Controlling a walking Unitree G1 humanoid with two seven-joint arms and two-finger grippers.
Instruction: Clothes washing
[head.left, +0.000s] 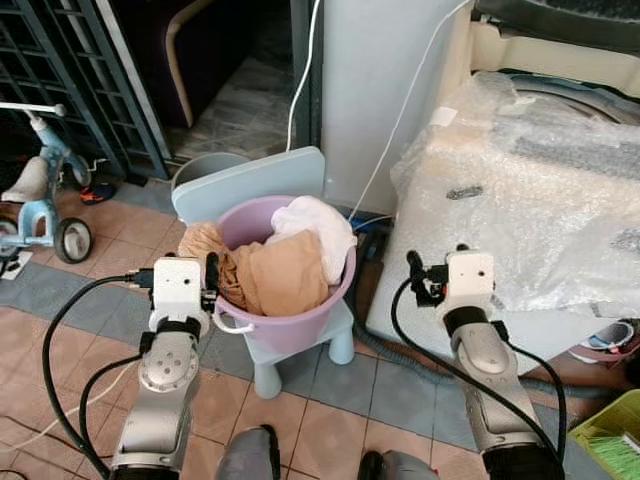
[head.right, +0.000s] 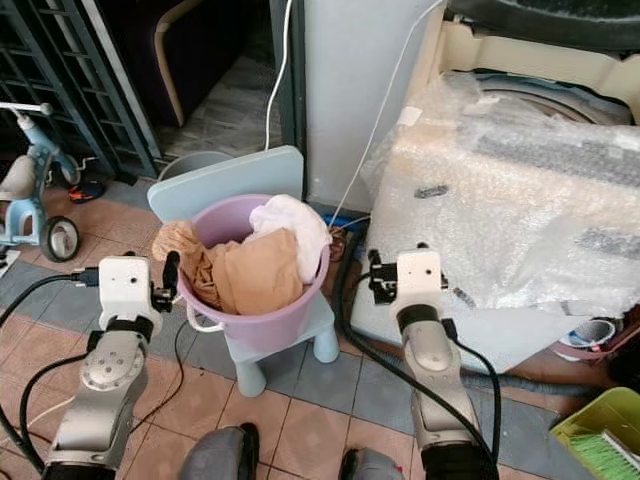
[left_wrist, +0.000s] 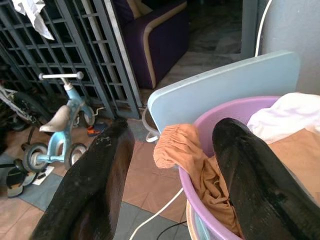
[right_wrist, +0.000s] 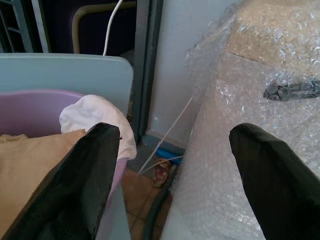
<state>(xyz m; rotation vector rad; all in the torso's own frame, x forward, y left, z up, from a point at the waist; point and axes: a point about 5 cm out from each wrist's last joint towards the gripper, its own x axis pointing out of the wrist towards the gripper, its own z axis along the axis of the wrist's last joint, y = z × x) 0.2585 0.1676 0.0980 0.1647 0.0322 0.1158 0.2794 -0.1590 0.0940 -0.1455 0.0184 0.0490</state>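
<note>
Left gripper (left_wrist: 170, 190) up just left of the purple bucket (head.left: 290, 325), fingers spread wide, nothing held. Right gripper (right_wrist: 172, 185) raised between bucket and the bubble-wrapped washing machine (head.left: 540, 210), fingers wide apart, holding nothing. Bucket sits on a small pale blue chair (head.left: 245, 180), packed with tan clothes (head.left: 285, 275) and a white garment (head.left: 320, 230); a tan piece hangs over the left rim. Farther back: blue tricycle (head.left: 40, 200) at left beside a metal grille (left_wrist: 60, 60), white cable (head.left: 305, 70) running up the wall.
</note>
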